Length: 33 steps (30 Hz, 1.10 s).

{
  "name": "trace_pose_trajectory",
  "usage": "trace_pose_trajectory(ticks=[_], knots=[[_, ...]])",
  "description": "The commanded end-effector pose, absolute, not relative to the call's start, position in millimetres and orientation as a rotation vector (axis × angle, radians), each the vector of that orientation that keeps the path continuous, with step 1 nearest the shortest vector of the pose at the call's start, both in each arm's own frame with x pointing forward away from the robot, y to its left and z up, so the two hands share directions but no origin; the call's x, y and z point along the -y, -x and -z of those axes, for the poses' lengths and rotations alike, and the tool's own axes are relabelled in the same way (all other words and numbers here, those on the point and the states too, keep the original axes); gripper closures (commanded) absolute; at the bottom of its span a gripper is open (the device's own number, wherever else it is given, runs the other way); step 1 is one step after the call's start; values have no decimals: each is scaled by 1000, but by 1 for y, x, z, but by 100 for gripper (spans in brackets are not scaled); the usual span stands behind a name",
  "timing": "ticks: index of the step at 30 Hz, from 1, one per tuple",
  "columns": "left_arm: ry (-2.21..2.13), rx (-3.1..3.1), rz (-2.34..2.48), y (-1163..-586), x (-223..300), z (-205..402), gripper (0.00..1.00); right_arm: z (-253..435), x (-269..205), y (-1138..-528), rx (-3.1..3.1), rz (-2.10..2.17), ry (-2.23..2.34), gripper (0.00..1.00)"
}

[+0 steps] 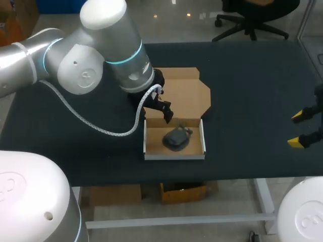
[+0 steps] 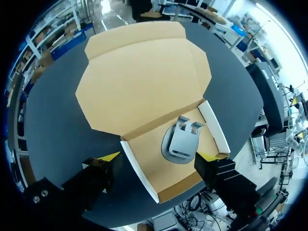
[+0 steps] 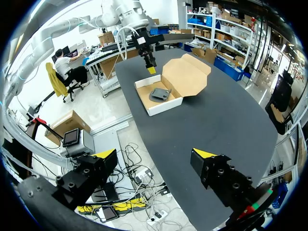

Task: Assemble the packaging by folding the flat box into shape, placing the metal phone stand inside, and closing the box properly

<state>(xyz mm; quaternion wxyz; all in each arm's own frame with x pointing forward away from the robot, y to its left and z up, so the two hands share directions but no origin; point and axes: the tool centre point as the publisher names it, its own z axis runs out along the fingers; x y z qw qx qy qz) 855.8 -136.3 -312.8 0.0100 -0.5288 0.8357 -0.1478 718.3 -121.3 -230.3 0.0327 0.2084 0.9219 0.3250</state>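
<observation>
Head view looks down on the dark table (image 1: pixel 252 101), which fills the middle of the scene. The left arm (image 1: pixel 91 55), silver and bulky, comes in from the left and reaches to the middle of the table. There the cardboard box (image 1: pixel 184 88) lies open. Its brown lid (image 1: pixel 187 93) is spread flat on the table on the far side. Its tray (image 1: pixel 174 156) is folded up with white outer walls on the near side.

The left gripper (image 1: pixel 165 112) hangs over the tray's far left corner. In the left wrist view its fingers stand wide apart, with nothing clamped. One yellow tip (image 2: pixel 109 157) is just outside the tray's left wall. The other tip (image 2: pixel 208 156) is by the right wall, and the tray's near part lies between and under them.

The right gripper (image 1: pixel 298 129) is at the far right edge of the table, well apart from the box. Its fingers are spread with nothing between them, and the right wrist view shows the same gap (image 3: pixel 154 154).

The phone stand (image 1: pixel 176 138) lies inside the tray, near its middle. From the left wrist it shows as a grey rounded piece (image 2: pixel 182 144), with two short prongs pointing toward the fold where the lid (image 2: pixel 139 82) joins. The right wrist view shows the box (image 3: pixel 185 77) far ahead, with the stand (image 3: pixel 160 93) in it and the left gripper (image 3: pixel 150 65) above its far side.
</observation>
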Motion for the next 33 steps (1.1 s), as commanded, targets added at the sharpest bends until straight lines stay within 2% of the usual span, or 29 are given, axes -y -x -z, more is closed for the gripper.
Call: trace_pose_trajectory(ticks=[1,18,33], knots=[[1650,-2606,456,-856,137,312,0,230,122,-717,-2836,-1004,-640,0],[1600,-2614,536,-859,133,307,0,227,121,-720,-2839,-1012,-612,0],[1451,-2727,749,-880,84,297,0,211,116,-747,-2891,-1011,-497,0]])
